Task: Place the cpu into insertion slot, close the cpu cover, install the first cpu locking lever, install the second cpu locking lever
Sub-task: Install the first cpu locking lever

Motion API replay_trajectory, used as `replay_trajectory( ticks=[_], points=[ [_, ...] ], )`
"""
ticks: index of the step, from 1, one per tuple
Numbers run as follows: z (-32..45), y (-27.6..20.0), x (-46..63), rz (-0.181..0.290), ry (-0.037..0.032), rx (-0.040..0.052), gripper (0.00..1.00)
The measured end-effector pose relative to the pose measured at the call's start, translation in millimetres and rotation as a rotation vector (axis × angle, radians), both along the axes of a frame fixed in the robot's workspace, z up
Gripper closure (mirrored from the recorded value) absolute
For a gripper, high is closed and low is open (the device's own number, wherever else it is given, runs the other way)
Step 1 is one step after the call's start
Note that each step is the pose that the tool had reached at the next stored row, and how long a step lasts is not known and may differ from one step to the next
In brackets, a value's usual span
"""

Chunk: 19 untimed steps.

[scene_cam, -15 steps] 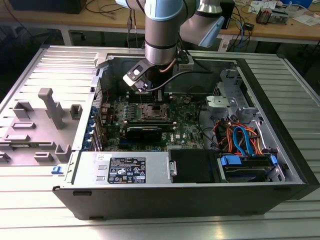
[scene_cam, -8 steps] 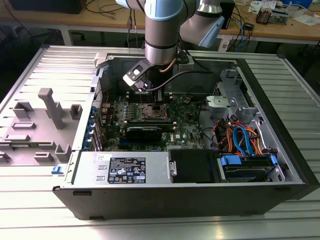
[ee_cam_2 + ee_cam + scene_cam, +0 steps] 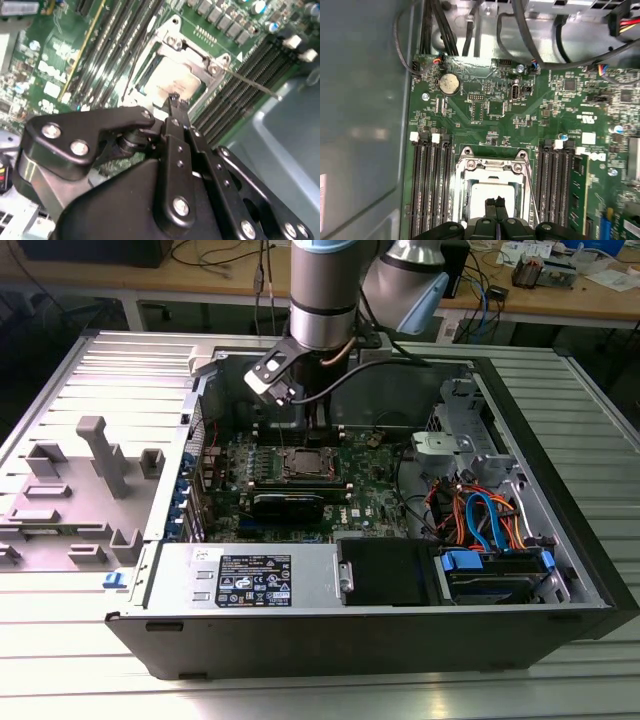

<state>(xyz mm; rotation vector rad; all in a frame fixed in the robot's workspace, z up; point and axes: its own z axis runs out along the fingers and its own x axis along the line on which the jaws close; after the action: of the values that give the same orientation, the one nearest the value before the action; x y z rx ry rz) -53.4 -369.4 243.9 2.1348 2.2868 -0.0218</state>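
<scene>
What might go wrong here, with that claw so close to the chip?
The gripper, jaws shut, hovers right over the cpu. Going too low might scratch or shift it. A thin lever juts up, apparently unlatched, beside the memory slots. A slipped push could scrape it against them.

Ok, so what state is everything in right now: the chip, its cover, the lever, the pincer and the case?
cpu: seated in the insertion slot.
cpu cover: looks lowered around the cpu.
locking lever: sticking upright, not latched.
pincer: shut, tips over the cpu.
computer case: side open.
</scene>
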Motion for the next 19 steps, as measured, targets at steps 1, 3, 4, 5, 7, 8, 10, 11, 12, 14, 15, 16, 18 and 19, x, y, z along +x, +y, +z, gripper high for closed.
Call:
replay_trajectory(
  ticks=[1,3,4,5,7,8,10,11,12,14,15,16,18,19],
  points=[
    [0.6,0.0,0.0,0.003,0.0000,0.0000,0.89],
    [0.7,0.0,0.0,0.012,-0.0002,0.0008,0.89],
    [0.8,0.0,0.0,0.036,0.0001,0.0011,0.89],
    [0.7,0.0,0.1,0.068,0.0000,0.0012,0.89],
    [0.7,0.0,0.0,0.145,0.0001,0.0012,0.89],
    [0.7,0.0,0.0,0.161,0.0001,0.0011,0.89],
    [0.8,0.0,0.0,0.197,0.0001,0.0011,0.89],
    [0.8,0.0,0.0,0.231,0.0001,0.0011,0.89],
    [0.8,0.0,0.0,0.265,0.0001,0.0011,0.89],
    [0.8,0.0,0.0,0.336,0.0002,0.0011,0.89],
    [0.7,0.0,0.0,0.354,0.0002,0.0011,0.89],
    [0.7,0.0,0.0,0.373,0.0002,0.0011,0.89],
    [0.7,0.0,0.0,0.419,0.0003,0.0011,0.89],
    [0.7,0.0,0.0,0.438,0.0003,0.0011,0.89]
  ],
)
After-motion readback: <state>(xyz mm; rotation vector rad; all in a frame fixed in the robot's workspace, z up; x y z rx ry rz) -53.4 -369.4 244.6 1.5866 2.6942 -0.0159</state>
